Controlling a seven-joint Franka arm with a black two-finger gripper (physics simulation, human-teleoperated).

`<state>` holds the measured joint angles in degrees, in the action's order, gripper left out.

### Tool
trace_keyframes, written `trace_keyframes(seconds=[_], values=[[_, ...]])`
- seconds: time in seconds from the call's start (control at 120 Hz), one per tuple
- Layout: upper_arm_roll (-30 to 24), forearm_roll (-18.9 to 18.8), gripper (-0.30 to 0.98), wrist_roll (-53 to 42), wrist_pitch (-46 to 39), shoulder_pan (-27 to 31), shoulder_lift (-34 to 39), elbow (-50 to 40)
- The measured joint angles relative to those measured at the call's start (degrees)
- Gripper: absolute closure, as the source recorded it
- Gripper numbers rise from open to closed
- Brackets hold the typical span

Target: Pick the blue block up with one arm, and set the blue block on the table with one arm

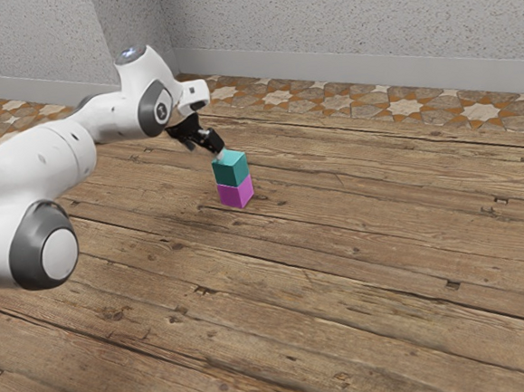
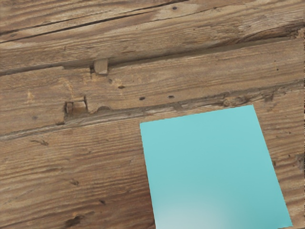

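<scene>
In the exterior view the black gripper (image 1: 218, 152) is at the top of the blue-green block (image 1: 231, 170), tilted toward it from the exterior view's upper left. Whether the two touch cannot be made out. That block sits stacked on a magenta block (image 1: 235, 193), which stands on the wooden table (image 1: 359, 270). In the wrist view, the flat turquoise top of the blue block (image 2: 209, 162) lies close under my hand.
Wooden planks with gaps and small notches (image 2: 76, 108) surround the stack. Behind the table, in the exterior view, lie a patterned tile floor (image 1: 400, 107) and a grey wall (image 1: 348, 17).
</scene>
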<state>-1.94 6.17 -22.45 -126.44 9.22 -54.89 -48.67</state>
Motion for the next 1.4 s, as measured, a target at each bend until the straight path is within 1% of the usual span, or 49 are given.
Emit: trace_keyframes(seconds=[0.367,1.025,1.05,1.225,1.283,1.4], values=[[-4.09,-0.02,0.0,-2.14,-5.18,0.05,-1.95,0.13],[-4.21,-0.02,0.0,-3.85,-8.31,0.24,-5.16,0.13],[-4.25,-0.02,0.02,-3.88,-8.34,0.26,-5.18,0.11],[-4.3,-0.12,0.25,-3.97,-8.49,0.28,-5.27,0.05],[-4.31,-0.27,0.3,-3.88,-8.55,0.28,-5.26,0.05],[-4.07,-0.58,0.36,-3.66,-8.66,0.27,-5.19,0.1]])
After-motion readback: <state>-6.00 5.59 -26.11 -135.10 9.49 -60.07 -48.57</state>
